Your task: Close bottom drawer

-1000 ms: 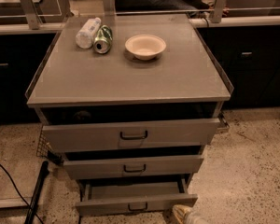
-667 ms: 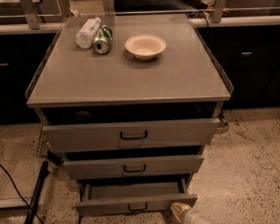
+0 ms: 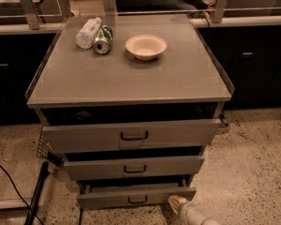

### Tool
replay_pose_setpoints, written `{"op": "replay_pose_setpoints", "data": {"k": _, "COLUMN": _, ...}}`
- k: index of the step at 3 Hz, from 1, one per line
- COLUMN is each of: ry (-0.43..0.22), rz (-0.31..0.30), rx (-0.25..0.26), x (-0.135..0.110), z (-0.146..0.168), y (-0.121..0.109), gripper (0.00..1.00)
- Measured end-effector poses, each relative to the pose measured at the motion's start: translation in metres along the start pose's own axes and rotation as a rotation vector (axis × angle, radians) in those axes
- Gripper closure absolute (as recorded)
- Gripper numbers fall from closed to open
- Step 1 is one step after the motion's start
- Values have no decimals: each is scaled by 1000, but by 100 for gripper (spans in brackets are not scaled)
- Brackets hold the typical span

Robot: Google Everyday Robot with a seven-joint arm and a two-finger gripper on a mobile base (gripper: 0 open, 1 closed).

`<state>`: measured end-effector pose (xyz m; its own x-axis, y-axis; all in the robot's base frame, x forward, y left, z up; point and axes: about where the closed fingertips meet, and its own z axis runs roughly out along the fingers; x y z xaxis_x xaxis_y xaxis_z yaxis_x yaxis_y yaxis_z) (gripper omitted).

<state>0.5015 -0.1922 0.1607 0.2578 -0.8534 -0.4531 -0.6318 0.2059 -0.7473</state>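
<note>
A grey metal cabinet has three drawers, all pulled out a little. The bottom drawer (image 3: 136, 197) is the narrowest, with a small black loop handle (image 3: 137, 200), and stands open by a small gap. The mid drawer (image 3: 133, 167) and the wide top drawer (image 3: 131, 134) sit above it. My gripper (image 3: 178, 203) comes in from the bottom edge, its pale tip close to the bottom drawer's right front corner.
On the cabinet top (image 3: 131, 74) lie a white bottle (image 3: 88, 32), a green can (image 3: 103, 39) and a white bowl (image 3: 146, 46). A black cable and pole (image 3: 37, 196) run along the speckled floor at the left. Dark cabinets stand behind.
My gripper has moved slightly up and left toward the bottom drawer's right front corner. The bottom drawer is now partly pushed in; the other drawers look unchanged.
</note>
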Motion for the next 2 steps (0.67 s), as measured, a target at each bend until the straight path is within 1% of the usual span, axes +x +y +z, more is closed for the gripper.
{"op": "replay_pose_setpoints", "data": {"k": 1, "ry": -12, "rz": -4, "rx": 80, "x": 7, "z": 21, "y": -12, "gripper": 100}}
{"op": "replay_pose_setpoints", "data": {"k": 2, "ry": -12, "rz": -4, "rx": 80, "x": 7, "z": 21, "y": -12, "gripper": 100}}
